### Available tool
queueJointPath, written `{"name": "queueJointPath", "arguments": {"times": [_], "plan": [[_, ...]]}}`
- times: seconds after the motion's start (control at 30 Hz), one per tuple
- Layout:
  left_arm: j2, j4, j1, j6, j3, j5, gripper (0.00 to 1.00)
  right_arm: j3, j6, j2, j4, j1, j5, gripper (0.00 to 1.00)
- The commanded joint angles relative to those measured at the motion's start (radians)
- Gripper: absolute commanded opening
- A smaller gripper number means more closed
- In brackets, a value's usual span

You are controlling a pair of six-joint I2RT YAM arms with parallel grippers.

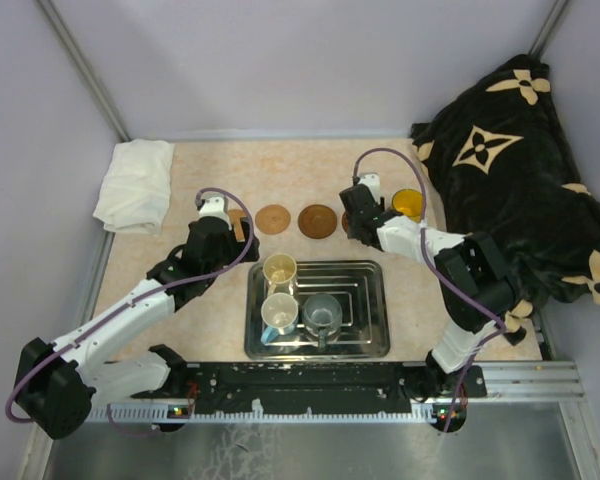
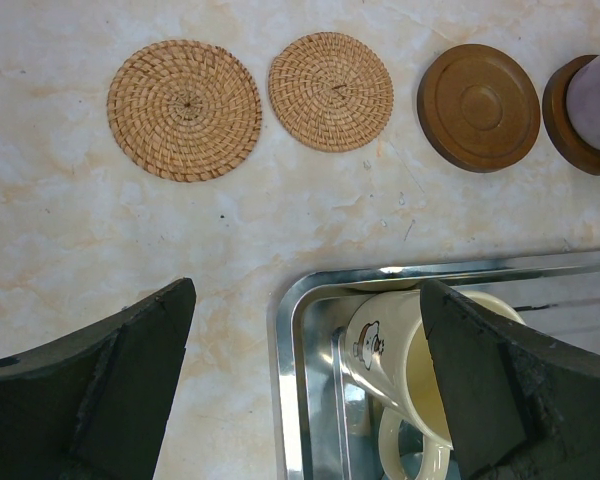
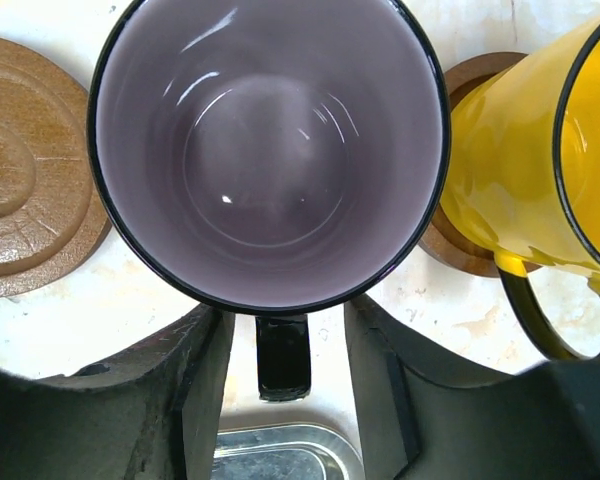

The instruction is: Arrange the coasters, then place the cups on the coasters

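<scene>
The purple cup [image 3: 270,150] stands on a dark wooden coaster [image 2: 570,130]. My right gripper [image 3: 283,390] is open astride its black handle [image 3: 283,355], with a gap on each side. The bright yellow cup [image 3: 520,180] sits on another wooden coaster [image 3: 460,255] to its right. A bare wooden coaster [image 2: 478,107] and two woven coasters [image 2: 331,91] [image 2: 184,110] lie in a row to the left. My left gripper [image 2: 310,390] hangs open over the tray's [image 2: 285,380] far left corner, above the cream cup [image 2: 390,350]. A white cup with a blue handle [image 1: 279,313] and a grey cup [image 1: 321,315] also stand in the tray.
A folded white cloth [image 1: 135,185] lies at the far left of the table. A black cushion with cream flower marks [image 1: 510,190] fills the far right corner, close behind the yellow cup. Purple walls close in the back and sides.
</scene>
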Motion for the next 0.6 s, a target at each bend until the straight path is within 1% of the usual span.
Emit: {"name": "queueJointPath", "arguments": {"times": [0.0,0.07,0.23,0.43,0.57], "plan": [[-0.004,0.011,0.001,0.0,0.0,0.004,1.0,0.007,0.005,-0.073,0.04,-0.004,0.031,0.51],[-0.005,0.01,0.001,-0.001,0.0,0.003,1.0,0.006,0.005,-0.08,0.039,-0.004,0.033,0.55],[-0.009,0.008,0.001,-0.002,-0.001,0.003,1.0,-0.002,0.006,-0.122,0.026,-0.005,0.035,0.62],[-0.011,0.008,0.001,-0.002,0.001,0.0,1.0,-0.026,0.021,-0.21,-0.006,0.006,0.031,0.65],[-0.011,0.008,0.001,-0.001,0.002,0.0,1.0,-0.06,0.057,-0.299,-0.049,0.061,0.103,0.66]]}}
